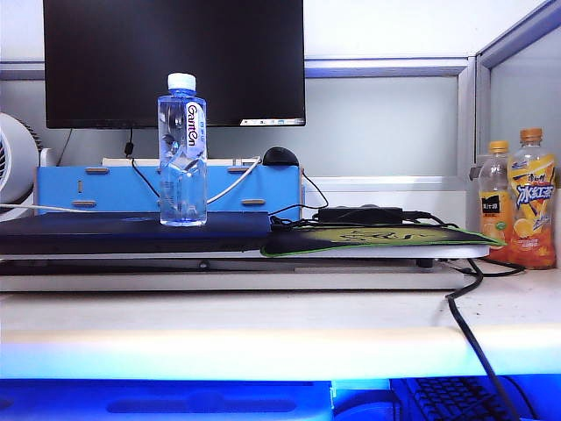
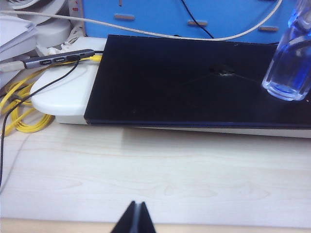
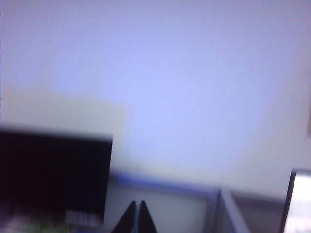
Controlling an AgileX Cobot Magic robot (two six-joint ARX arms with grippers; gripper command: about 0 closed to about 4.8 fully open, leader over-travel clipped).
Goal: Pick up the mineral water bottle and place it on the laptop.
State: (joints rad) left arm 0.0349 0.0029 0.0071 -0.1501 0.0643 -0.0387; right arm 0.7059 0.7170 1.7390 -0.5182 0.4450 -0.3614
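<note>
Both grippers are pressed together and empty: the left gripper (image 2: 136, 218) sits low over the pale desk, the right gripper (image 3: 136, 218) points up at the wall. Well apart from both, the mineral water bottle (image 1: 182, 151), labelled "Ganten", stands upright on the laptop (image 1: 131, 232).

A black monitor (image 1: 173, 61) at the back — two orange drink bottles (image 1: 519, 197) stand right of the green-edged mouse pad (image 1: 377, 239).

Clear mineral water bottle (image 1: 182, 153), white cap, white-purple label; navy-black laptop (image 1: 131, 232); black left gripper (image 2: 135, 218), right gripper (image 3: 136, 218).
</note>
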